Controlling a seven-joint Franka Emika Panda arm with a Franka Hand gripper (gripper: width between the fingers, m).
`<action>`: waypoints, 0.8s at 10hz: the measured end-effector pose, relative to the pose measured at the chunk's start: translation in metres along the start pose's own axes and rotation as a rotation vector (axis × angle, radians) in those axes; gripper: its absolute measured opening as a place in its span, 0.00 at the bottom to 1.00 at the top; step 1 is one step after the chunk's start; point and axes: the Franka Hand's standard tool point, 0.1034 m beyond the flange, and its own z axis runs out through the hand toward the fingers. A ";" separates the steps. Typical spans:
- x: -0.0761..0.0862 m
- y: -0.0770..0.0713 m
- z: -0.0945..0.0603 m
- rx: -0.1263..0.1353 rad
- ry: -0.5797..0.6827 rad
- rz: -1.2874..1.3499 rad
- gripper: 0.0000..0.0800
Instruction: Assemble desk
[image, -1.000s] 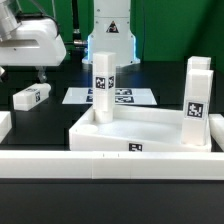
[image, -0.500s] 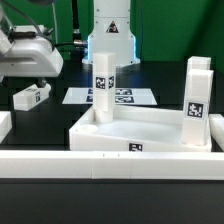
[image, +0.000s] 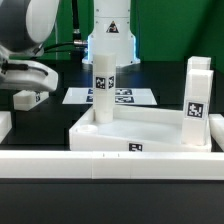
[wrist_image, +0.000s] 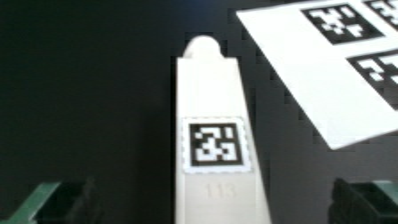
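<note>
The white desk top (image: 150, 128) lies in the middle with three tagged white legs standing upright in it, one at the back left corner (image: 103, 88) and two at the right (image: 197, 95). A fourth leg (image: 27, 98) lies flat on the black table at the exterior view's left. My gripper (image: 30, 84) hangs just above that leg. In the wrist view the lying leg (wrist_image: 215, 140) runs lengthwise between my open fingers (wrist_image: 54, 200), with a gap on each side. The gripper (wrist_image: 214, 205) holds nothing.
The marker board (image: 120, 97) lies behind the desk top and shows in the wrist view (wrist_image: 338, 60) beside the leg's far end. A long low white rail (image: 110, 166) runs along the front. A white block (image: 4, 124) sits at the left edge.
The arm has come down from above the lying leg to close over it. The parts have not moved.
</note>
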 end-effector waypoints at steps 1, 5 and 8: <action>0.005 0.001 0.001 -0.008 -0.004 0.001 0.81; 0.015 0.000 0.013 -0.021 0.015 -0.002 0.81; 0.019 -0.001 0.015 -0.026 0.027 -0.001 0.80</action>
